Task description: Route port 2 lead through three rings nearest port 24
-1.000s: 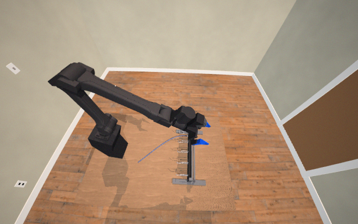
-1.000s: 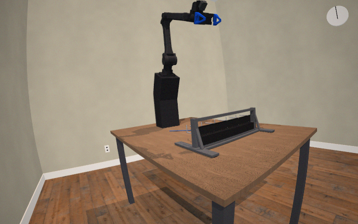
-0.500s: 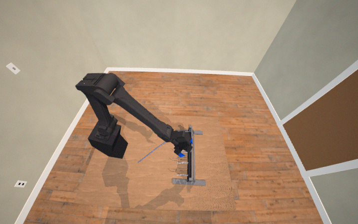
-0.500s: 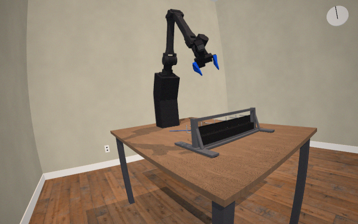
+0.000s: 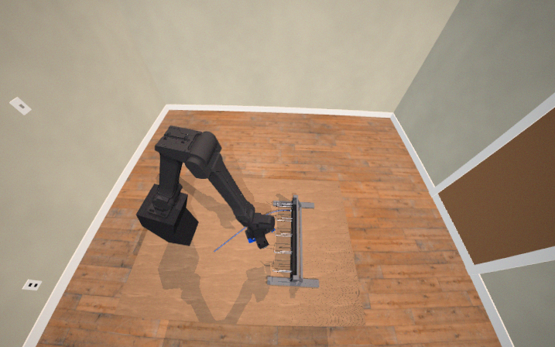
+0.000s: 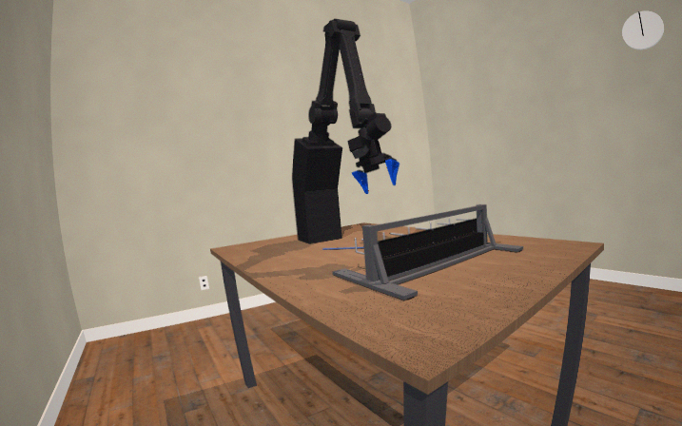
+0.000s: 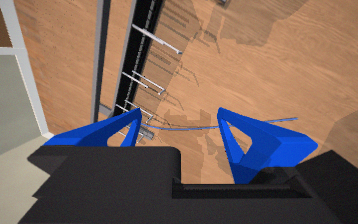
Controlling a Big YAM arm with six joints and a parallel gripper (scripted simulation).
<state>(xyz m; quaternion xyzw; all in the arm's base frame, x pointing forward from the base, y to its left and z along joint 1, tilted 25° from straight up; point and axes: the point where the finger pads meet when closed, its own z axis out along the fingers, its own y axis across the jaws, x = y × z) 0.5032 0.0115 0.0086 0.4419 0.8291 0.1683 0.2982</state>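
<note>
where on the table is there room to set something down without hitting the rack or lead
The widest bare patch lies behind the rack, out to the table's far edges. Another lies between the lead's free end and the near edge. It is crowded between the arm's base and the rings, where the lead runs under the open gripper.

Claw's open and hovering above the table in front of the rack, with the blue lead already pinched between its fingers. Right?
Not quite. The claw is open and hovers above the table by the rack, but it holds nothing. The wrist view shows the blue lead lying on the table well below the fingers, untouched.
</note>
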